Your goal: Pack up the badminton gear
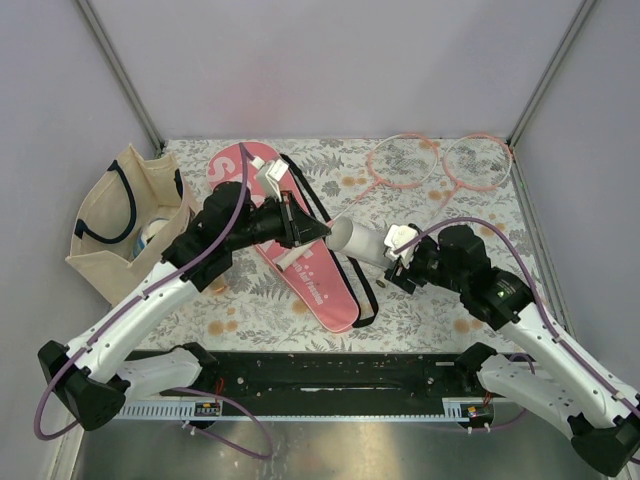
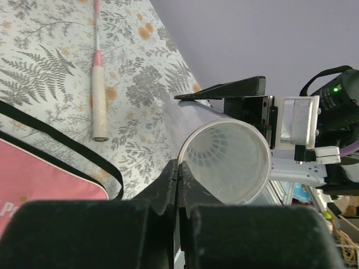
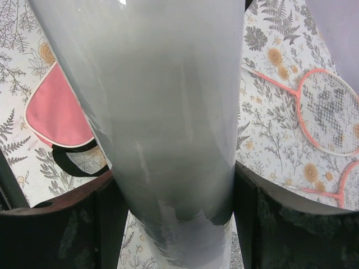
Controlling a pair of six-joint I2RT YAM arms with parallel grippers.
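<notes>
Jaws of the right gripper (image 3: pixel 176 196) are clamped either side of the white tube (image 1: pixel 358 240). Jaws of the left gripper (image 2: pixel 178 179) are closed to a thin seam at the tube's open rim; whether they nip its wall cannot be told.

The tube is held between the arms, over the edge of the pink SPORT cover (image 1: pixel 322 292).

Judged step: working at the tube's open mouth. The next move calls for the left gripper to open, and it is still shut.

Two rackets (image 1: pixel 405 160) lie unpacked, side by side at the back right. The beige tote bag (image 1: pixel 100 250) stands left and obstructs nothing.

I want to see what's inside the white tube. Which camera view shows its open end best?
The left wrist view: the tube faces that camera mouth-on, so you look straight down its bore. The top view shows it small and side-on. The right wrist view shows only its outer wall, up close.
</notes>
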